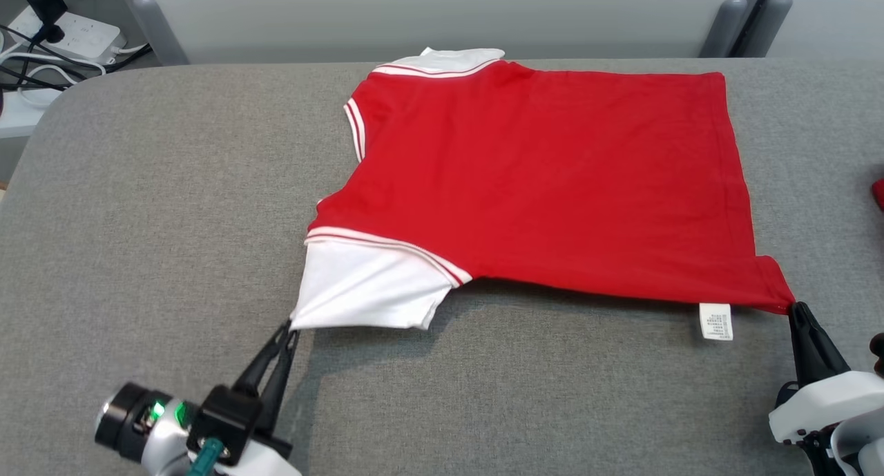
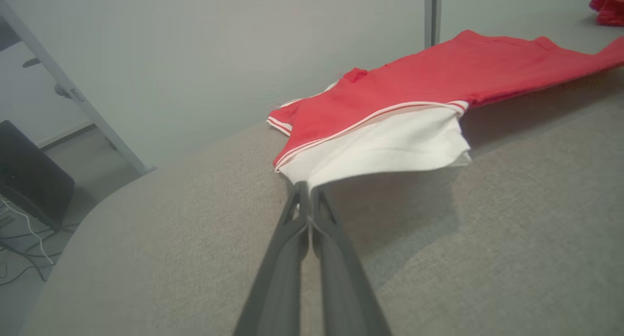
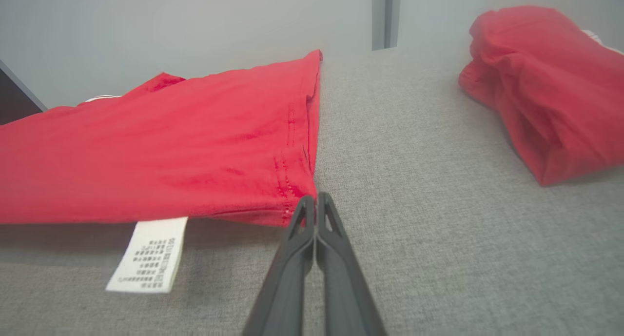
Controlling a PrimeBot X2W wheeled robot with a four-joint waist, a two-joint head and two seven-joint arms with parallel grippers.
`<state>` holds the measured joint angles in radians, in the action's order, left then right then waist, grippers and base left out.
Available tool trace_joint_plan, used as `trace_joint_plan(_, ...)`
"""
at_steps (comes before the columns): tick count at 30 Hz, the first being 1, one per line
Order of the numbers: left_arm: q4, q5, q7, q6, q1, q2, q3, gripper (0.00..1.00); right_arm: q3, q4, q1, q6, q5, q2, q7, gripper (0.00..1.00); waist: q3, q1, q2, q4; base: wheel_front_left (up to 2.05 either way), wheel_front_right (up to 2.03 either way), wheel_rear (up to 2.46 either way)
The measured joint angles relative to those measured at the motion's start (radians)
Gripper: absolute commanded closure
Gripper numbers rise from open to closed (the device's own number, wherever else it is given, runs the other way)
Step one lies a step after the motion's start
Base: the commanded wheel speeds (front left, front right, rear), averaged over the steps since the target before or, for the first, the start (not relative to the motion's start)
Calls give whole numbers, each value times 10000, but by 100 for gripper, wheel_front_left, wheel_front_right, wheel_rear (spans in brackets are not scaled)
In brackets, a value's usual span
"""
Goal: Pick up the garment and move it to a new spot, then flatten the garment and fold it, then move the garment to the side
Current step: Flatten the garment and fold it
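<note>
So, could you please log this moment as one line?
phase: flatten | left end effector: shut on white sleeve | right end effector: shut on hem corner | red shirt: spread on grey table

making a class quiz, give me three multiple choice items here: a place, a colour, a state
1. Where does the left gripper hold the garment?
A) collar
B) tip of the white sleeve
C) middle of the back

2. What colour is the care label?
A) white
B) black
C) red

3. How is the right gripper?
A) wide open, holding nothing
B) shut on the garment's hem corner
C) shut on the care label

Answers: B, closed fingers pinch the sleeve end; A, the tag is white; B, fingers meet on the red corner.
</note>
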<state>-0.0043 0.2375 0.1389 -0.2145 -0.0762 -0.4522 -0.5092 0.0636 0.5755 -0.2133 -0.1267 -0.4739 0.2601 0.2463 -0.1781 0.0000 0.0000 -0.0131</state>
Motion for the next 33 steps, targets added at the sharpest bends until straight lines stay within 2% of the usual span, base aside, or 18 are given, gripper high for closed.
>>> trace_joint_plan(6, -754, 36, -499, -397, 1117, -15, -247, 100, -307, -213, 105, 0, 353, 48, -8, 100, 36, 0, 0, 12, 0, 0, 0)
trace_joint_plan(16, -1526, 236, -1179, -744, 2177, 31, -594, 100, -941, -349, 698, -2, 769, 226, -117, 100, 157, 0, 0, -300, 0, 0, 0)
trace_joint_plan(33, 286, 752, -855, -546, 1830, 644, -786, 100, -821, -842, 1287, 0, 692, -48, -1183, 100, -110, 0, 0, -174, 0, 0, 0)
